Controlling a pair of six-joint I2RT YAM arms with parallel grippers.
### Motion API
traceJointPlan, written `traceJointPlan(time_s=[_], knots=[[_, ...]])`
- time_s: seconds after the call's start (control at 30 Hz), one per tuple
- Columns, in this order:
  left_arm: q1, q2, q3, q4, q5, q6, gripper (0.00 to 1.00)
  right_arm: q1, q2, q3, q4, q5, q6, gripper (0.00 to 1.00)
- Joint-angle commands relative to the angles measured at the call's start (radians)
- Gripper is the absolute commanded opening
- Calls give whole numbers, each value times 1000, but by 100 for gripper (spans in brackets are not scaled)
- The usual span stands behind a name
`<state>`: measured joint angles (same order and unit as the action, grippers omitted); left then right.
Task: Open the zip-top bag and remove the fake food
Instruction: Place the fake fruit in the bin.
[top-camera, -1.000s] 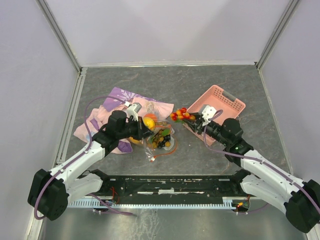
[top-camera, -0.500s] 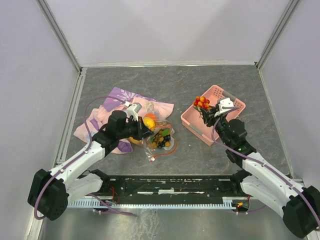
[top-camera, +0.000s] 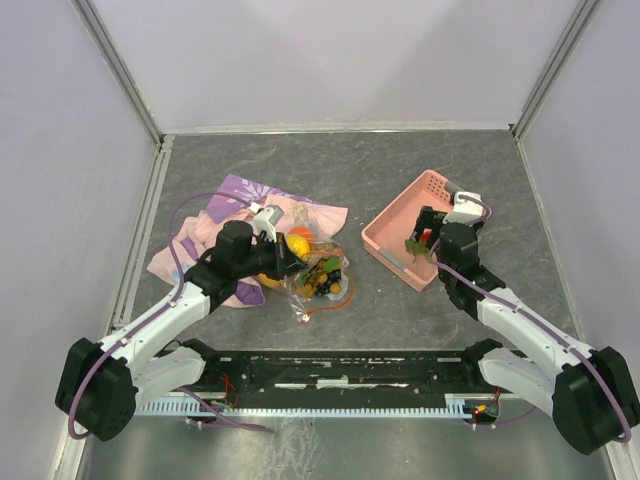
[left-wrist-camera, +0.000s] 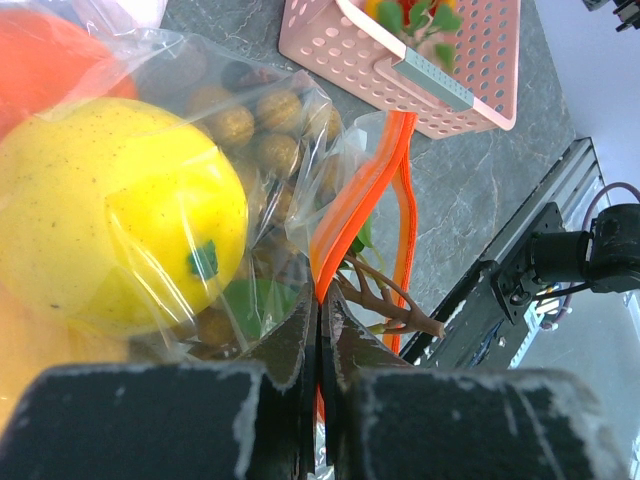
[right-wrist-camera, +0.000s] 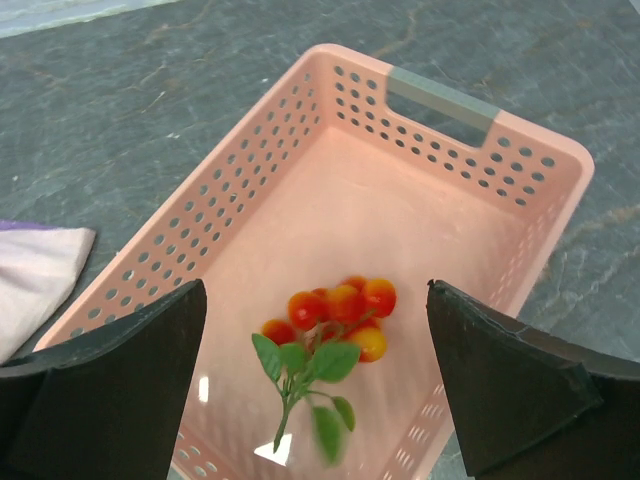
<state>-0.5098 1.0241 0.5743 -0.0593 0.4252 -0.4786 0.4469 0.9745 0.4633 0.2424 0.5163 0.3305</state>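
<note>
One pink-purple patterned cloth (top-camera: 236, 200) lay crumpled at the left of the grey bench (top-camera: 350, 170). The left arm reached across it, and the left tool (left-wrist-camera: 319, 340) was pinched fully together on the orange-red zip strip (left-wrist-camera: 352, 195) of the single zip-top bag (top-camera: 322, 281). The strip ran out from between the two fingers, so that tool had hold of the bag at its mouth.

The bag sat just right of the cloth, near the middle of the bench, with its clear plastic crinkled around the food inside. Through the plastic the left wrist view showed one large yellow fruit (left-wrist-camera: 112, 215), one orange fruit (left-wrist-camera: 40, 55) beside it at the upper left, and one tan-brown grape bunch (left-wrist-camera: 250, 120) behind them. A brown stem with a green leaf also showed by the strip. Any further pieces inside were too hidden to count.

Well to the right stood one pink perforated basket (top-camera: 393, 222), apart from the bag. One red-orange bunch (right-wrist-camera: 335, 308) with green leaves was inside it. The right tool (right-wrist-camera: 318, 385) hung over the basket with its two fingers (right-wrist-camera: 100, 390) spread wide. Nothing was held between them, and the bunch was clear of both.
</note>
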Motion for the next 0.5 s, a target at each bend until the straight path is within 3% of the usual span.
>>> traceJointPlan(time_s=[0.0,0.47], knots=[[7,-3,16,59,24,-18,3,-6,19,76,-71,114,91,99],[6,-12,6,60,24,-21,3,-8,-36,49,-39,33,88,99]])
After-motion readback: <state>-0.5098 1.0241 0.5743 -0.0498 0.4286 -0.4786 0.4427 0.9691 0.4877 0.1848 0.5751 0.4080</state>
